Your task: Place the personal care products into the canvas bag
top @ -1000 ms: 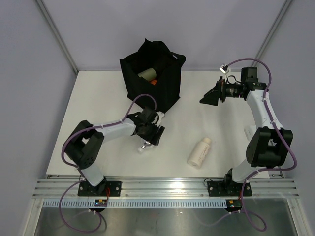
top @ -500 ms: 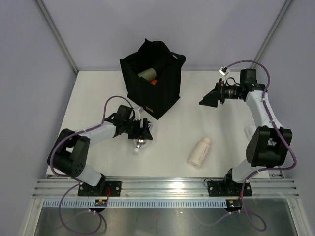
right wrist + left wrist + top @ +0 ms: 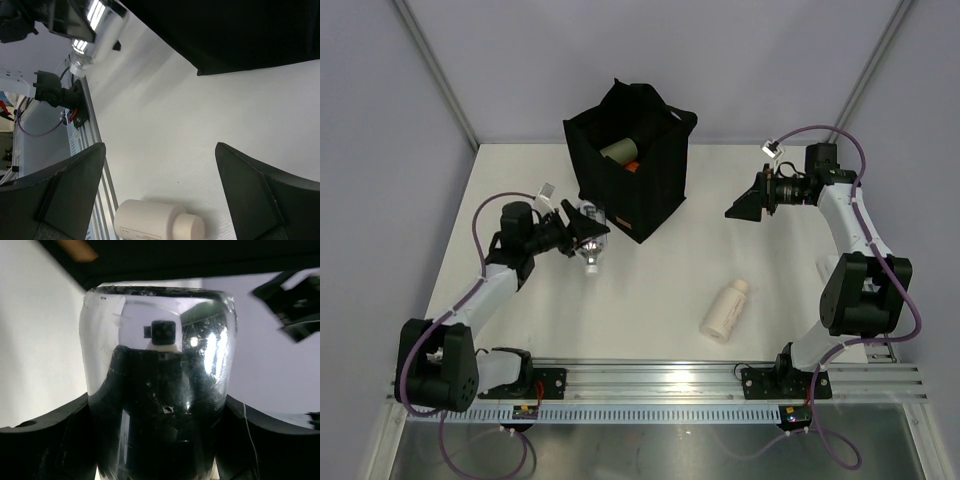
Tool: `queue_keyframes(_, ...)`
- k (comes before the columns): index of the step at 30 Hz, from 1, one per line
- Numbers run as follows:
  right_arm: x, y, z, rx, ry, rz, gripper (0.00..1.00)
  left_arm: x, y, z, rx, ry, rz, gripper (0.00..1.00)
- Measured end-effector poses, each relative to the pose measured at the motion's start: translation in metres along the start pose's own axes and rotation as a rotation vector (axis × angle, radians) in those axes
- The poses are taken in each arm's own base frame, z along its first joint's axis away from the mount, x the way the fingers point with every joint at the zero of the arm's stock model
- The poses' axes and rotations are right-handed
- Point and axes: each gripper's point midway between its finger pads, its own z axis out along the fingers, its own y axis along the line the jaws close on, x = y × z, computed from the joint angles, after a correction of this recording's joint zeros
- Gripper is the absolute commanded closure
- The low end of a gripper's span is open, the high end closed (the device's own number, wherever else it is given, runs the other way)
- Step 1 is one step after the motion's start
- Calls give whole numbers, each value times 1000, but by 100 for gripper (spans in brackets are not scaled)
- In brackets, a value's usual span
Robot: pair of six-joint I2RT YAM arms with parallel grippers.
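1. Pinching the silver bottle [image 3: 157, 380] between both fingers, the left claw [image 3: 580, 232] hangs at about 9 o'clock over the desk [image 3: 510, 190], just beside the bag's near-left corner.
2. The bag [image 3: 655, 190] stands open at 12 o'clock, between the two arms. A sage-green bottle [image 3: 618, 150] and something orange [image 3: 633, 167] show inside it, and a tan label [image 3: 623, 222] sits low on its near face.
3. A cream bottle [image 3: 725, 310] lies on its side at 5 o'clock with its cap toward 1 o'clock. It is well apart from both claws, with bare desk between it and the bag.
4. The right claw [image 3: 160, 150] is at 2 o'clock, spread wide and holding nothing.
5. The desk is white and matte. A ribbed metal rail [image 3: 660, 385] runs along its near edge, where the arm bases are bolted. The walls are pale lilac-grey, with a slanted metal post [image 3: 435, 75] on each side.
6. Only the top view shows inside the bag. The left wrist view is nearly filled by the mirror-like bottle, with the dark bag above it. The right wrist view shows the bag's base, the cream bottle at its lower edge and the left claw far off.
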Motion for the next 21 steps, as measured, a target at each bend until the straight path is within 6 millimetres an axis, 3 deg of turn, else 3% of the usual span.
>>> queue_keyframes(12, 4, -6, 1, 12, 13, -3, 0, -143, -207, -27, 301, -344, 266, 100)
queue_keyframes(15, 6, -8, 1, 13, 17, -1, 0, -187, -246, -7, 327, -384, 328, 100)
queue_keyframes(17, 7, -8, 1, 14, 21, 3, 1, -216, -264, 18, 330, -396, 376, 100)
queue_keyframes(19, 9, -8, 1, 17, 26, 0, 1, -239, -270, 49, 308, -405, 417, 100)
queue_keyframes(21, 12, -9, 1, 23, 32, -4, 1, -251, -256, 82, 247, -388, 434, 100)
